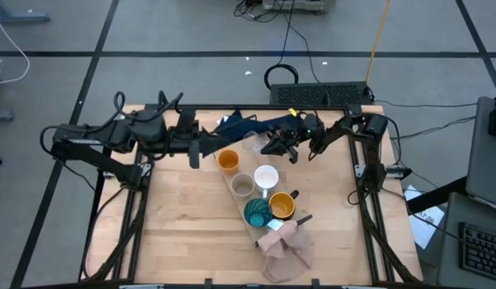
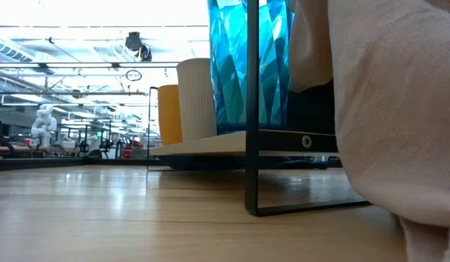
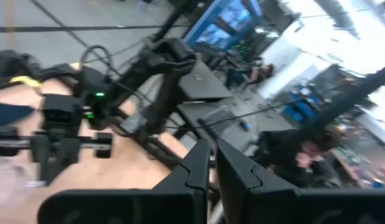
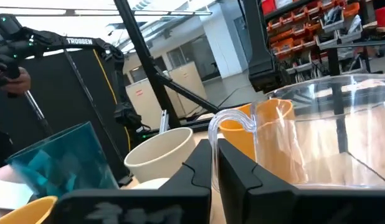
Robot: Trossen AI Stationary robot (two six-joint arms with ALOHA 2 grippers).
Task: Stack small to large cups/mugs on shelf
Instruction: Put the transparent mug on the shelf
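Observation:
The pale wood shelf runs diagonally across the table on a black frame. On it stand the orange cup, beige-grey cup, white mug, mustard-yellow mug and teal cup. The clear glass stands at the shelf's far end. My right gripper is shut, just right of the glass, with the glass's handle right past its fingertips. My left gripper is shut, left of the orange cup. My right gripper has its shut fingertips level beside the clear glass's handle, coming from the table's right. I cannot tell whether they touch it. The glass stands upright.
A pinkish-beige cloth lies at the shelf's near end. A dark blue cloth lies at the far edge between the arms. Bare tabletop spreads left of the shelf. A person is in the room beyond.

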